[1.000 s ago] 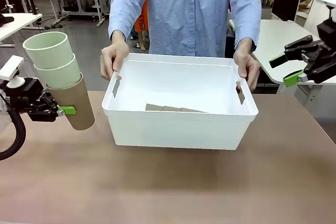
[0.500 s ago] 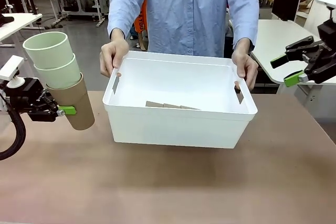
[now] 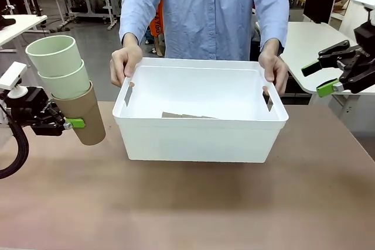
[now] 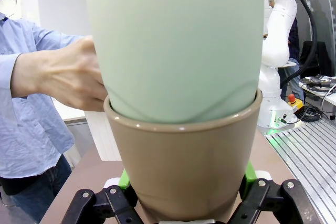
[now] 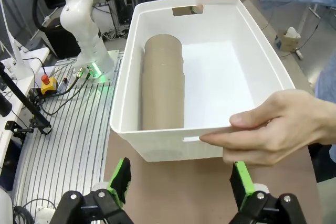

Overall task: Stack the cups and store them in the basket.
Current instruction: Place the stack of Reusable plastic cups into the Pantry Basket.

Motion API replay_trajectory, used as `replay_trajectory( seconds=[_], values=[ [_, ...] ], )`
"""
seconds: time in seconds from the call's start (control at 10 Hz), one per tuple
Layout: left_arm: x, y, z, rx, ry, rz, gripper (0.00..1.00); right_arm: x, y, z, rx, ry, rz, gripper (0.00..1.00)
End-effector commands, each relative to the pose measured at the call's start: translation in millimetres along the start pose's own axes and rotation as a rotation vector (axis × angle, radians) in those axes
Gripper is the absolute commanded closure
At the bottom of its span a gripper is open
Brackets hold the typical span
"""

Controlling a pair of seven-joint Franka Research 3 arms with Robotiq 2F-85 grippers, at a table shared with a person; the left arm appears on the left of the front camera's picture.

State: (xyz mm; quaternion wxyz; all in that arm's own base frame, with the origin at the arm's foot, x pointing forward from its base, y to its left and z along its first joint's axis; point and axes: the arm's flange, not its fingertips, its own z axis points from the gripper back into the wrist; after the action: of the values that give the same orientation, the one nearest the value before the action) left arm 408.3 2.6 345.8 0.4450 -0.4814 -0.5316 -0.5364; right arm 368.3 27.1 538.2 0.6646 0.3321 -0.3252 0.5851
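The basket (image 3: 199, 141) is at the table's middle, with a tan stack (image 3: 187, 115) of nested cups lying on its side inside. At 9 o'clock, apart from the basket, the left gripper (image 3: 70, 124) clamps a tan cup (image 3: 85, 118) off the table, with two mint cups (image 3: 61, 65) nested in it. At 3 o'clock the right gripper (image 3: 328, 74) hangs spread wide and empty. At 12 o'clock a person's hands (image 3: 125, 62) grip the basket's ends. Since a second ago the basket has levelled slightly, and both grippers are unchanged.

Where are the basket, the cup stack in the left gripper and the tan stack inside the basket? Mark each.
basket (image 3: 199, 141): front view, on its front wall.
held cup stack (image 3: 88, 112): front view, on the tan bottom cup.
tan stack (image 5: 163, 82): right wrist view, on its upward-facing side.
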Motion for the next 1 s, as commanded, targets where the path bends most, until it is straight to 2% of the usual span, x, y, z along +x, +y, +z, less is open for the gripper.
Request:
replay_trajectory(
  seconds=[0.0, 0.7, 0.9],
  values=[
    [5, -1, -1, -0.004, -0.007, -0.014, 0.14, 3, -1, 1, 0.004, -0.005, -0.012, 0.0],
    [0, 0, 0, 0.0, 0.0, 0.0, 0.14, 3, -1, 1, 0.004, -0.005, -0.012, 0.0],
    [29, -3, 7, -0.027, 0.036, 0.026, 0.14, 3, -1, 1, 0.004, -0.005, -0.012, 0.0]
  ],
)
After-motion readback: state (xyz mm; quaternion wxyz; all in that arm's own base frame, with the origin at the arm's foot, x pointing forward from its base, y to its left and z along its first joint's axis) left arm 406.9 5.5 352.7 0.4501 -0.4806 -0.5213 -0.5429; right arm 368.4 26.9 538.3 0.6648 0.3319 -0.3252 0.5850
